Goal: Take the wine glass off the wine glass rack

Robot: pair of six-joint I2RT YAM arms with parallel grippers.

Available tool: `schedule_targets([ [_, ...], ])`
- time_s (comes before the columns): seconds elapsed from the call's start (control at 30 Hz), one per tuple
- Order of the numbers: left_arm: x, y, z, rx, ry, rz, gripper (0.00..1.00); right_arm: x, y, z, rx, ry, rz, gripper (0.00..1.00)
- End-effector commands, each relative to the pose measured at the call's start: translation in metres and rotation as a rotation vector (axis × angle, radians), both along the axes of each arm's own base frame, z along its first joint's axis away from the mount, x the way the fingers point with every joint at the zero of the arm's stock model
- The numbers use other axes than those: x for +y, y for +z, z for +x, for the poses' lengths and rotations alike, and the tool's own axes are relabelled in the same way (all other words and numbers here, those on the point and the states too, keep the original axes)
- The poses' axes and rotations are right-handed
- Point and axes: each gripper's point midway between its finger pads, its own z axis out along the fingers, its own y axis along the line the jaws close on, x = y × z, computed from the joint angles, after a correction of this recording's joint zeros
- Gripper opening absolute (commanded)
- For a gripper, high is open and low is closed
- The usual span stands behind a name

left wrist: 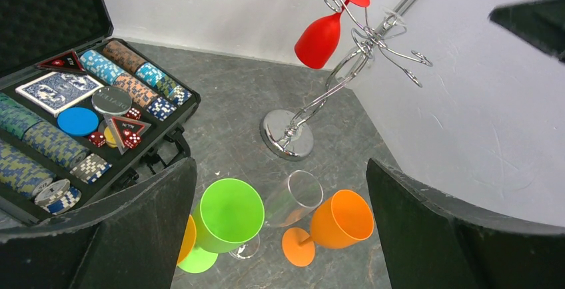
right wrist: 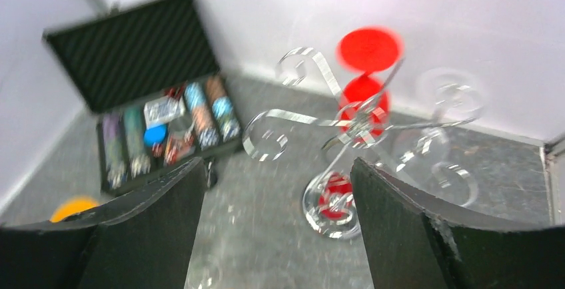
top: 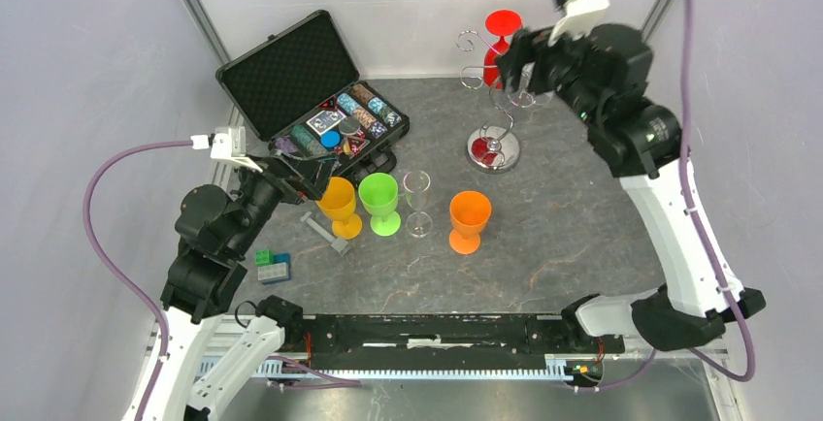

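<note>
While left fingers (left wrist: pixel 133 236) and right fingers (right wrist: pixel 146 236) gape released, the wine glass (left wrist: pixel 320 39) hangs from the wall-side rack (left wrist: pixel 288 134).

The red wine glass (left wrist: pixel 320 38) hangs upside down from a curled arm of the chrome wine glass rack (left wrist: pixel 288 134), foot on top, bowl down beside the thin post. The rack stands upright on its shiny round base, towards the far edge of the grey surface (top: pixel 582 208).
</note>
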Motion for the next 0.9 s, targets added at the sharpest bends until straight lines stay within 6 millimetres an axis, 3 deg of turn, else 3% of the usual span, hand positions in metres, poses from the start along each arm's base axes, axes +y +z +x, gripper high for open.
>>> schedule_targets([
  [0.0,0.0,0.011,0.003,-0.047,-0.002,0.022,1.0,-0.04,0.046,0.042,-0.07,-0.103,0.215,0.85],
  [0.17,-0.003,0.009,0.005,-0.036,-0.012,0.025,1.0,-0.096,0.027,0.091,0.021,-0.173,0.4,0.78],
  [0.33,-0.005,0.006,0.007,-0.023,-0.016,0.021,1.0,-0.132,-0.005,0.116,0.087,-0.229,0.53,0.68],
  [0.47,-0.007,0.003,0.009,-0.016,-0.027,0.041,1.0,-0.145,-0.028,0.127,0.12,-0.26,0.572,0.6],
  [0.7,-0.005,0.001,0.013,-0.003,-0.012,0.078,1.0,-0.146,-0.042,0.149,0.139,-0.248,0.622,0.5],
  [0.87,-0.005,-0.002,0.014,0.004,-0.014,0.084,1.0,-0.155,-0.052,0.164,0.129,-0.291,0.608,0.49],
])
